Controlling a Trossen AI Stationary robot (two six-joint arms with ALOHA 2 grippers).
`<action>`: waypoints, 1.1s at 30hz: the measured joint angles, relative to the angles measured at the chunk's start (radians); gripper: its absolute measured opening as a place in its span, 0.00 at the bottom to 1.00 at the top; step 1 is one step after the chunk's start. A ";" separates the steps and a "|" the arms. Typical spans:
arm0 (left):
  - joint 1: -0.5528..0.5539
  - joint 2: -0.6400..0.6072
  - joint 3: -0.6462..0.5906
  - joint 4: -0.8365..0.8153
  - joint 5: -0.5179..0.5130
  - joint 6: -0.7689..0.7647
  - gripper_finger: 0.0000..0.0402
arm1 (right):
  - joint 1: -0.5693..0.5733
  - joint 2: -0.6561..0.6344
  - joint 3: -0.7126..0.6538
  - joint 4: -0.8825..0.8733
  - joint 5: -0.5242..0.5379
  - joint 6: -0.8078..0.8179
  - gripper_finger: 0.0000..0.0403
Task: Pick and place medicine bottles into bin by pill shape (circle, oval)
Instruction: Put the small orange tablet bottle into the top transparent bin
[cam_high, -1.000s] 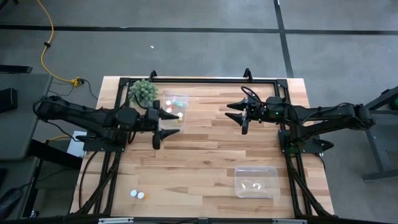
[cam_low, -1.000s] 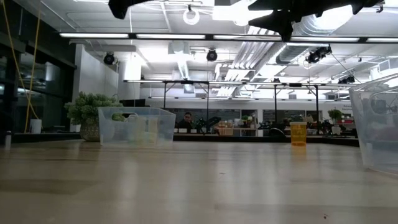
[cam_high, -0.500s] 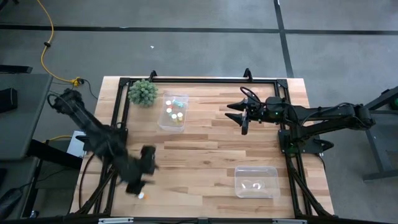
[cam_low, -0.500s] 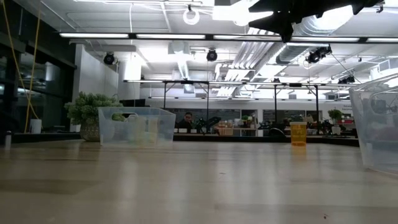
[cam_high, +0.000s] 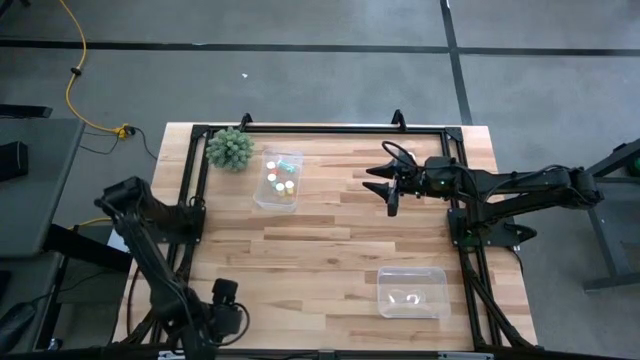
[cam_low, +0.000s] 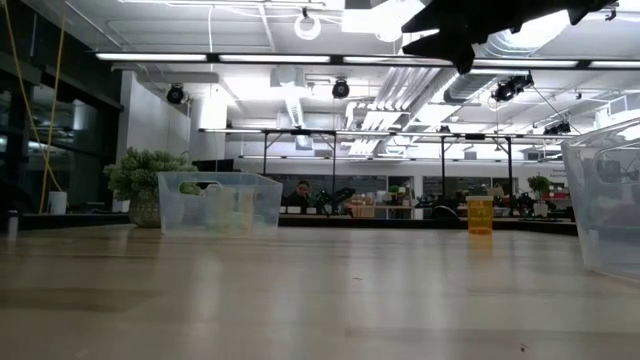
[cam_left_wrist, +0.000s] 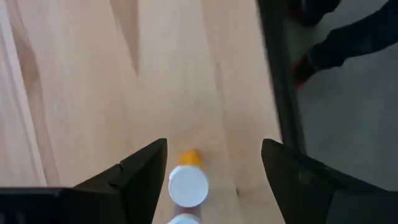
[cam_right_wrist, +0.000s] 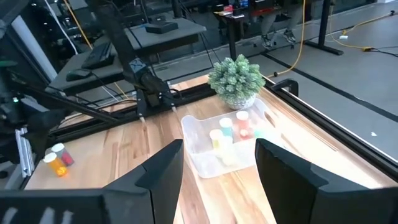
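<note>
Two medicine bottles stand at the table's near left corner: one with a white cap and orange body (cam_left_wrist: 188, 182), and another white cap (cam_left_wrist: 183, 219) just beside it. Both also show in the right wrist view (cam_right_wrist: 57, 158). My left gripper (cam_high: 226, 302) hangs over them, open and pointing down, and its fingers (cam_left_wrist: 214, 146) stand on either side of the orange bottle. Several more bottles lie in the clear bin (cam_high: 280, 178) at the far left. My right gripper (cam_high: 386, 186) is open and empty, raised over the far right of the table.
A green spiky plant (cam_high: 230, 148) stands left of the far bin. A second clear bin (cam_high: 412, 292) sits at the near right. The table's dark frame edge (cam_left_wrist: 273, 93) runs close beside the two bottles, with floor beyond it.
My left gripper has swung from beside the far bin toward the table's near left corner and come down over the two bottles there. It has left the low view. The bottles have not moved.
</note>
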 joint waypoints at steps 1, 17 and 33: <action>-0.001 0.012 0.000 -0.015 0.005 -0.012 0.63 | 0.000 0.000 0.000 -0.003 0.000 0.000 0.48; -0.026 0.040 0.000 -0.108 0.044 -0.185 0.63 | 0.000 0.000 0.000 -0.014 0.002 0.008 0.48; -0.020 0.098 0.000 -0.089 0.059 -0.188 0.58 | 0.000 0.000 0.000 -0.014 0.003 0.016 0.48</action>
